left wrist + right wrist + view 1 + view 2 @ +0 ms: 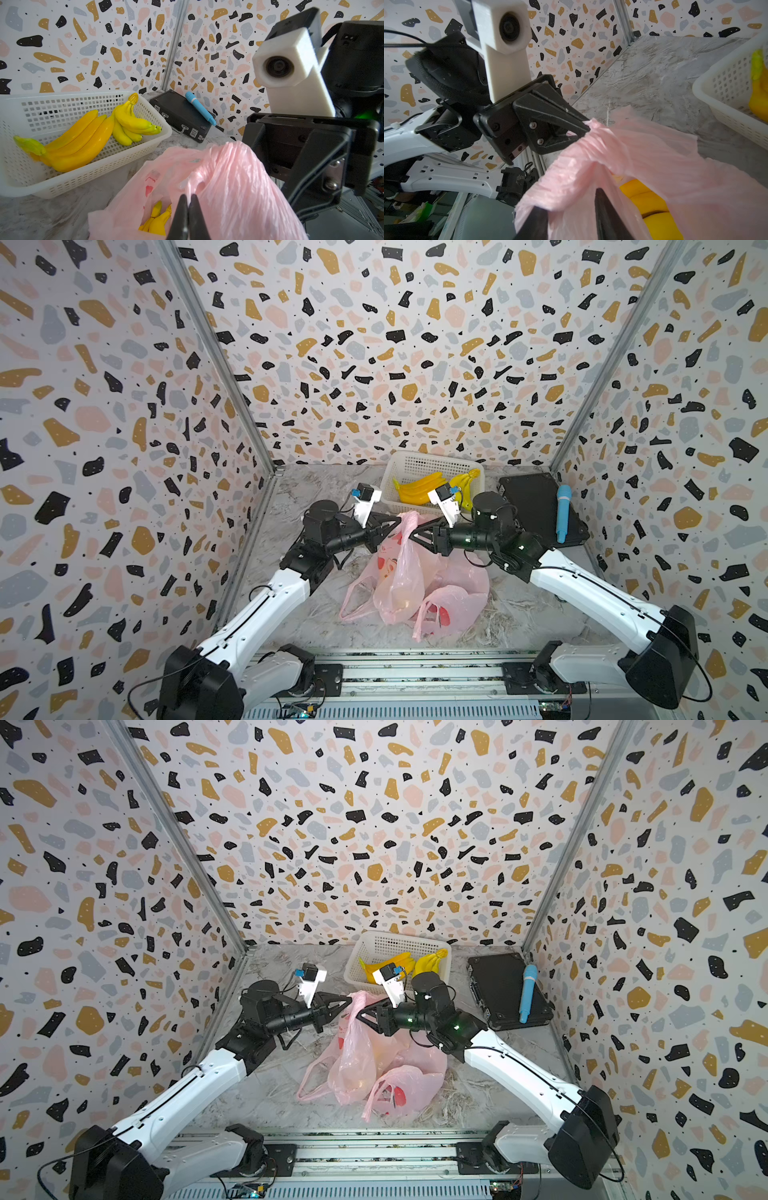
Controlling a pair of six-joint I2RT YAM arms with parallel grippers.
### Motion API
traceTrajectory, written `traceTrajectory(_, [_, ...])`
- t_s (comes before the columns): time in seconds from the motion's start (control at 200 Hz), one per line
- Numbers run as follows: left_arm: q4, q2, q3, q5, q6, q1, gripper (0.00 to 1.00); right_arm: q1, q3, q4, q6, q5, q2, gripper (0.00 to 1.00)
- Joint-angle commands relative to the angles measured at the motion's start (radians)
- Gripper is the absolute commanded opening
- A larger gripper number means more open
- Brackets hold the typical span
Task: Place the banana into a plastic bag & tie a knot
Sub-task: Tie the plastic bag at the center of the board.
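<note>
Left end effector (188, 196) clamps plastic bag (228, 176), right end effector (568, 199) half-open astride it

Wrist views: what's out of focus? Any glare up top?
Left wrist view: the left gripper at the lens is blurred, the pink bag slightly soft, the basket bananas sharp. Right wrist view: the right gripper and near bag folds are smeared; the left gripper is crisp. Both top views: even light, no hard glare.

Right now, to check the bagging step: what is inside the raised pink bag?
Yellow bananas show through the mouth of the raised pink bag. The crinkled plastic covers most of them, so their number is unclear.
</note>
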Motion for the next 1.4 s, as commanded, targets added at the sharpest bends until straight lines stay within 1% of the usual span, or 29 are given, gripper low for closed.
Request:
traceTrajectory(0.0, [0.065, -0.002, -0.008, 0.021, -0.005, -0.003, 0.00, 0.002, 0.046, 0.009, 0.027, 0.021, -0.008, 0.37])
traceTrajectory(0.095, [0.066, 0.000, -0.010, 0.022, -0.006, -0.003, 0.00, 0.003, 0.052, 0.001, 0.043, 0.059, -0.011, 0.37])
traceTrajectory(0.14, [0.068, -0.001, -0.010, 0.021, -0.006, -0.003, 0.00, 0.003, 0.058, -0.004, 0.048, 0.074, -0.011, 0.35])
traceTrajectory(0.16, [0.068, -0.001, -0.010, 0.021, -0.006, -0.003, 0.00, 0.004, 0.059, -0.004, 0.049, 0.078, -0.011, 0.31])
traceTrajectory(0.185, [0.068, -0.002, -0.009, 0.020, -0.006, -0.003, 0.00, 0.003, 0.063, -0.004, 0.050, 0.080, -0.012, 0.23])
traceTrajectory(0.23, [0.067, -0.003, -0.009, 0.016, -0.006, -0.003, 0.00, 0.003, 0.068, -0.004, 0.050, 0.084, -0.015, 0.04])
traceTrajectory(0.25, [0.065, -0.003, -0.009, 0.013, -0.006, -0.003, 0.00, 0.004, 0.066, -0.033, 0.050, 0.086, -0.016, 0.00])
traceTrajectory(0.36, [0.040, -0.013, 0.001, -0.020, -0.002, -0.003, 0.00, 0.003, 0.046, -0.068, 0.035, 0.125, -0.043, 0.00])
traceTrajectory(0.451, [-0.023, -0.027, 0.024, -0.100, 0.014, -0.003, 0.00, 0.003, 0.012, -0.107, 0.023, 0.195, -0.085, 0.00])
traceTrajectory(0.561, [-0.092, -0.040, 0.054, -0.214, 0.024, 0.005, 0.00, 0.003, -0.032, -0.215, 0.018, 0.375, -0.138, 0.00])
traceTrajectory(0.571, [-0.100, -0.040, 0.058, -0.228, 0.024, 0.006, 0.00, 0.003, -0.039, -0.234, 0.019, 0.411, -0.144, 0.00])
traceTrajectory(0.641, [-0.167, -0.039, 0.093, -0.330, 0.022, 0.032, 0.00, 0.003, -0.074, -0.325, 0.030, 0.557, -0.176, 0.00])
traceTrajectory(0.661, [-0.184, -0.037, 0.099, -0.356, 0.018, 0.043, 0.00, 0.003, -0.092, -0.365, 0.041, 0.622, -0.187, 0.00])
traceTrajectory(0.666, [-0.188, -0.037, 0.100, -0.362, 0.016, 0.049, 0.00, 0.003, -0.092, -0.365, 0.041, 0.622, -0.187, 0.00])
traceTrajectory(0.676, [-0.195, -0.036, 0.103, -0.371, 0.013, 0.057, 0.00, 0.003, -0.103, -0.393, 0.056, 0.669, -0.194, 0.00])
traceTrajectory(0.686, [-0.201, -0.035, 0.106, -0.379, 0.009, 0.066, 0.00, 0.003, -0.106, -0.404, 0.062, 0.682, -0.195, 0.00])
traceTrajectory(0.711, [-0.214, -0.032, 0.110, -0.398, -0.004, 0.094, 0.00, -0.001, -0.125, -0.462, 0.092, 0.768, -0.205, 0.00])
traceTrajectory(0.776, [-0.236, -0.018, 0.116, -0.421, -0.055, 0.190, 0.00, -0.024, -0.168, -0.577, 0.166, 0.900, -0.223, 0.00])
traceTrajectory(0.821, [-0.235, -0.004, 0.114, -0.407, -0.103, 0.270, 0.00, -0.046, -0.215, -0.632, 0.213, 0.955, -0.251, 0.00])
traceTrajectory(0.866, [-0.226, 0.020, 0.115, -0.359, -0.154, 0.349, 0.00, -0.059, -0.258, -0.669, 0.253, 1.010, -0.294, 0.00])
traceTrajectory(0.896, [-0.217, 0.041, 0.118, -0.319, -0.182, 0.394, 0.00, -0.063, -0.281, -0.676, 0.262, 1.021, -0.324, 0.00])
traceTrajectory(0.936, [-0.211, 0.069, 0.127, -0.275, -0.204, 0.431, 0.00, -0.068, -0.309, -0.675, 0.266, 1.025, -0.355, 0.00])
traceTrajectory(0.976, [-0.207, 0.090, 0.136, -0.232, -0.214, 0.450, 0.00, -0.072, -0.324, -0.673, 0.265, 1.020, -0.376, 0.00])
traceTrajectory(1.071, [-0.176, 0.117, 0.142, -0.180, -0.229, 0.454, 0.00, -0.073, -0.319, -0.657, 0.246, 0.996, -0.381, 0.00])
traceTrajectory(1.196, [-0.165, 0.120, 0.172, -0.122, -0.256, 0.453, 0.00, -0.073, -0.265, -0.569, 0.172, 0.873, -0.368, 0.00])
traceTrajectory(1.286, [-0.185, 0.123, 0.205, -0.038, -0.279, 0.448, 0.00, -0.073, -0.220, -0.534, 0.140, 0.822, -0.354, 0.00])
traceTrajectory(1.301, [-0.185, 0.124, 0.207, -0.020, -0.285, 0.444, 0.06, -0.073, -0.215, -0.531, 0.136, 0.815, -0.351, 0.00])
traceTrajectory(1.367, [-0.209, 0.125, 0.209, 0.033, -0.291, 0.404, 0.41, -0.073, -0.194, -0.522, 0.127, 0.795, -0.333, 0.00])
traceTrajectory(1.397, [-0.230, 0.123, 0.208, 0.041, -0.281, 0.374, 0.53, -0.073, -0.189, -0.516, 0.125, 0.780, -0.324, 0.00])
